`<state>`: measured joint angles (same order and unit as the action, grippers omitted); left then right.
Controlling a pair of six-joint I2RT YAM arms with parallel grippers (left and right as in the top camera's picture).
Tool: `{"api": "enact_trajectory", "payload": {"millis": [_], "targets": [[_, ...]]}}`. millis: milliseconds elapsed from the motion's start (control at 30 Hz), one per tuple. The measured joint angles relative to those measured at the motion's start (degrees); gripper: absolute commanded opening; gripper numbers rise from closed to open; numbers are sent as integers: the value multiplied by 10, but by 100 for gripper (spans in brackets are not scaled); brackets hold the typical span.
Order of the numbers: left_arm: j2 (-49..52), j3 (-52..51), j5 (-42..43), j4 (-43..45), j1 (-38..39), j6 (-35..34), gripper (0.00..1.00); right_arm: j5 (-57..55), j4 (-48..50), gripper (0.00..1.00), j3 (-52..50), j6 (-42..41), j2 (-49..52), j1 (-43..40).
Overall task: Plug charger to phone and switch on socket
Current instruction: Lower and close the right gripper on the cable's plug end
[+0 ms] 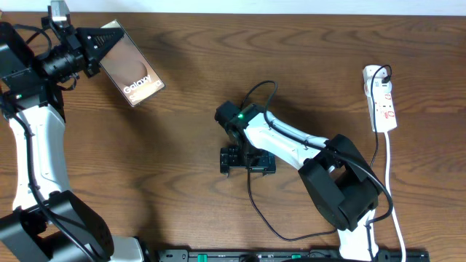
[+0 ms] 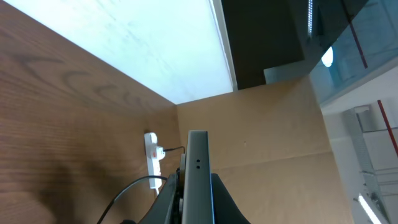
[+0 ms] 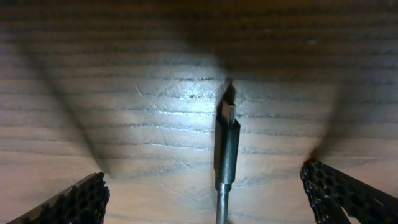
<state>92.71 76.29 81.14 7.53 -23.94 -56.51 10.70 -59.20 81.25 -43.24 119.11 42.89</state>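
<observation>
Brown wood-grain worktop [image 1: 182, 124], matte, with dark streaks along the grain. In the right wrist view a bright glare patch lies on it at frame centre.

Phone: flat rectangular smartphone with a brownish screen image and white "Galaxy" lettering [image 1: 135, 76]. It sits at the upper left of the overhead frame, set on a diagonal with the screen facing the camera. In the left wrist view it shows edge-on as a slim grey metal-looking band at bottom centre, with two small dark dots on the edge.

Left fingers [image 1: 91, 40]: black and wedge-shaped, pressed together on the upper-left end of the phone. In the left wrist view, dark finger surfaces flank the phone's edge on both sides.

Socket: narrow white plastic power strip with small red markings [image 1: 381, 98]. It lies lengthwise at the upper right of the overhead frame, well apart from the phone. A white cord runs from it down the right edge, and a thin black lead leaves its upper end.

Charger: thin black cable ending in a small glossy black plug with a short metal tip [image 3: 227, 146]. It lies on the worktop at the centre of the right wrist view, tip pointing to the top of the frame and cable leaving at the bottom.

Right fingers [image 3: 74, 199]: black, with dimpled pads, spread wide into the lower left and lower right corners of the right wrist view. The plug lies between them, touching neither. They hold nothing.
</observation>
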Motion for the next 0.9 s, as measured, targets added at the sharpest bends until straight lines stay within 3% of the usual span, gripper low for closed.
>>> {"api": "enact_trajectory", "payload": {"millis": [467,900], "targets": [[0,0,0,0,0,0,7,-3,10,91,0,-9,0,-12],[0,0,0,0,0,0,7,-11,7,74,0,-9,0,-12]]}}
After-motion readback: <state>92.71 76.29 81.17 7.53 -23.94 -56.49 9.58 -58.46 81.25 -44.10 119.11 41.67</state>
